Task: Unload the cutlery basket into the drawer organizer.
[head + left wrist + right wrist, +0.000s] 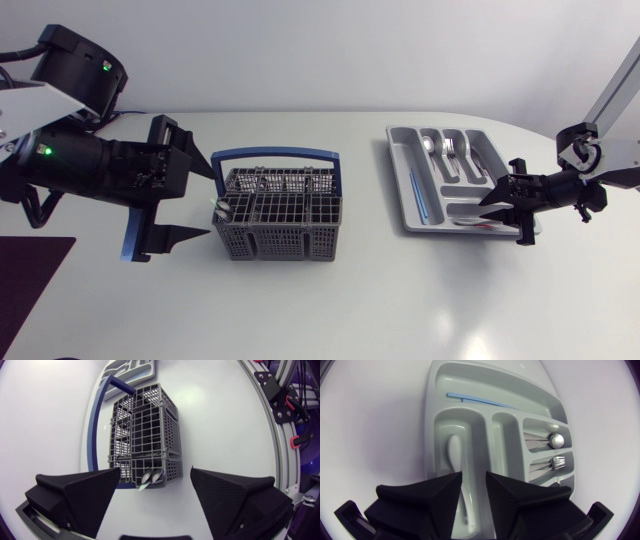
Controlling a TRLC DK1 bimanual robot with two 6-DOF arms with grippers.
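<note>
The dark grey cutlery basket (280, 215) with its blue handle (275, 155) stands left of the table's middle; a few pieces of cutlery (150, 478) stick out of its end nearest my left gripper. My left gripper (208, 200) is wide open just left of the basket (145, 425), touching nothing. The grey drawer organizer (400, 175) lies at the right. My right gripper (474, 476) hovers over its near end, fingers slightly apart. A pale spoon (454, 454) lies in the compartment under them, its handle running below the gap.
Other organizer (432, 420) compartments hold spoons (555, 439), forks (559, 462) and a thin blue stick (470, 398). A dark mat (30, 275) lies at the table's front left corner.
</note>
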